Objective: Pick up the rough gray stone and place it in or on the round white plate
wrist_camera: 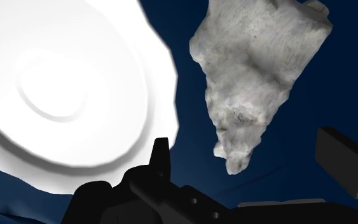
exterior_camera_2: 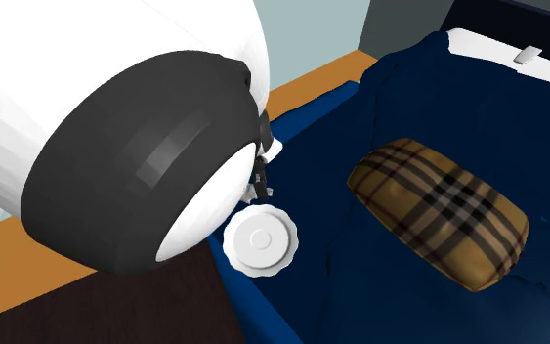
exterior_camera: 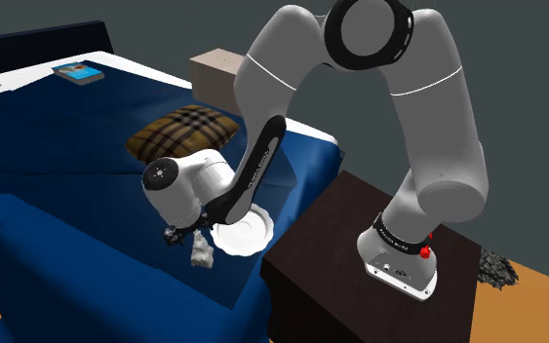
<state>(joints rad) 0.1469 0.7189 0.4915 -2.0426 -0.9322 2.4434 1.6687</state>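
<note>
Blue bed (exterior_camera: 48, 127), plaid pillow (exterior_camera: 186, 132), stone (exterior_camera: 202, 255) beside plate (exterior_camera: 248, 234)

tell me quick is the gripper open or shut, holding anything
Gripper: open, holding nothing; the pale grey stone lies ahead between its spread fingers, unclasped, beside the white plate.

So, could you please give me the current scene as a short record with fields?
surface: bed with a dark blue cover
stone: pale grey, rough, lying on the cover beside the plate, a gap between them
plate: round, white, scalloped rim
gripper: open, above the stone, fingers either side of its narrow end, not touching it
also on the bed: plaid pillow, book
task state: stone not yet picked up
</note>
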